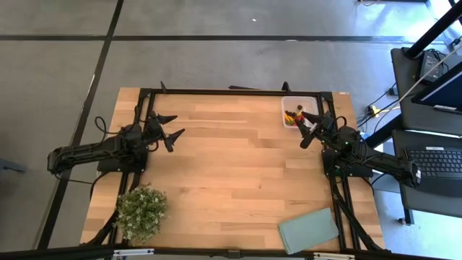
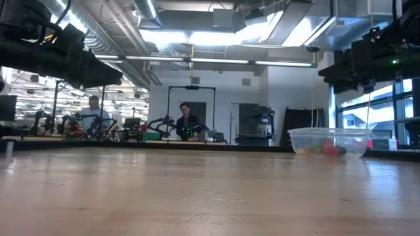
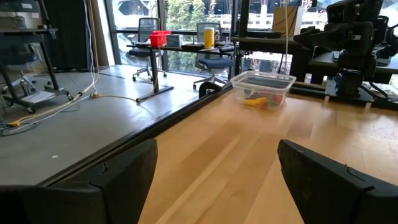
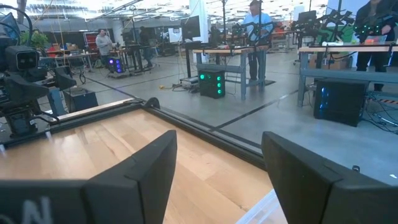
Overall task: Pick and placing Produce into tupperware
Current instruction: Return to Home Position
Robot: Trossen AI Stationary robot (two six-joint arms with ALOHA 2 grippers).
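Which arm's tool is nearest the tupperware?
The right tool, open, by the clear rectangular plastic container; the left tool sits far across the wooden table.

High view straight down on the whole counter point(image 1: 231, 152), low view level and close at counter height, left wrist view facing two o'clock toward the tupperware point(image 3: 261, 88), right wrist view facing ten o'clock over the far edge, tupperware shared by high, low, left wrist

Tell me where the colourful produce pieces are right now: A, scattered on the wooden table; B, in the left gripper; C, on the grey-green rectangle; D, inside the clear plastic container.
D: the red and yellow produce pieces lie inside the clear plastic container, which stands near the open right gripper.
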